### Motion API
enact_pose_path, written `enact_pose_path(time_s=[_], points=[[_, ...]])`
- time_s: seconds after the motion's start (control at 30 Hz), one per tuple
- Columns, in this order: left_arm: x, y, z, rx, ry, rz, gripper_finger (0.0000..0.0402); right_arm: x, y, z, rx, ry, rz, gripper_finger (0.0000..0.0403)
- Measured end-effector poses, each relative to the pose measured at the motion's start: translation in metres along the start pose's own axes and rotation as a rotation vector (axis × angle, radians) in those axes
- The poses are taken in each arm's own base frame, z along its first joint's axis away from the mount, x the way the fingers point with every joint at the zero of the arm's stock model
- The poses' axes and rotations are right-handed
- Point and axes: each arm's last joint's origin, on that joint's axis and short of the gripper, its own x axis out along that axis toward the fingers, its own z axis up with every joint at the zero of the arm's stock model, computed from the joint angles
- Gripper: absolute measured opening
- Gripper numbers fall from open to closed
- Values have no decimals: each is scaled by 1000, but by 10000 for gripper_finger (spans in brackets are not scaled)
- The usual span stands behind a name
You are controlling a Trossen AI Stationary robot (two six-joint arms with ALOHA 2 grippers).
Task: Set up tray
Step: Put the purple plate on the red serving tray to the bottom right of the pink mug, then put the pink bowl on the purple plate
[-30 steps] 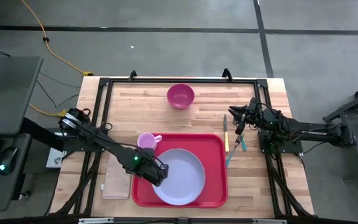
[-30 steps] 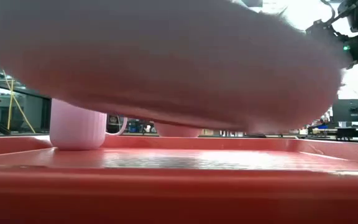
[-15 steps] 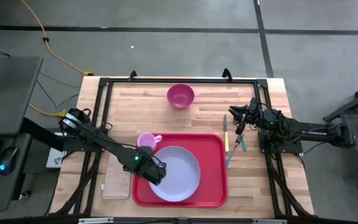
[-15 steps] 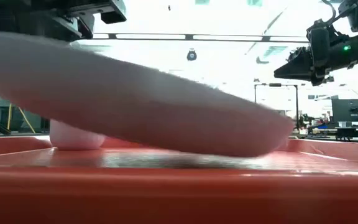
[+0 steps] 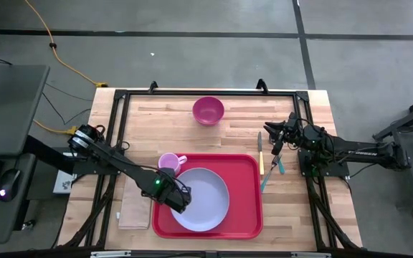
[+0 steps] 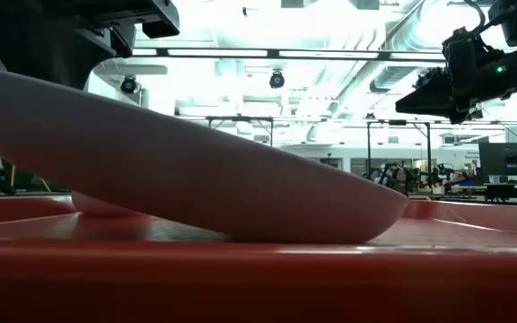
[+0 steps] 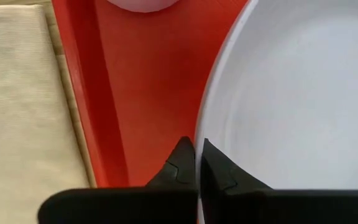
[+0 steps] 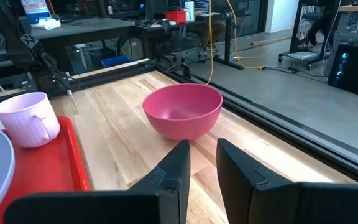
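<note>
Tan napkin [image 5: 133, 204] lies on the table just left of the tray [image 5: 246, 215]. Left gripper [image 7: 197, 163] pinches the near rim of the lavender plate [image 5: 201, 201]; the plate is tilted, its far edge resting on the red tray, the held edge raised. Pink mug [image 5: 169, 163] sits at the tray's back-left corner. Step in hand: seating the plate. Next, likely: lower flat, release. Right gripper [image 5: 277, 136] waits over the cutlery [image 5: 262, 154], fingers slightly apart, empty.
</note>
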Motion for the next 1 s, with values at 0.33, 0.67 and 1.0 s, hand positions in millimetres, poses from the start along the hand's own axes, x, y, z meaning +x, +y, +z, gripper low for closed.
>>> enact_pose_path(time_s=[0.33, 0.67, 1.0], points=[[0, 0, 0, 0, 0, 1, 32, 0, 0, 0, 0, 0, 0, 57], [0, 0, -1, -1, 28, 13, 61, 0, 0, 0, 0, 0, 0, 57], [0, 0, -1, -1, 32, 13, 79, 0, 0, 0, 0, 0, 0, 57]])
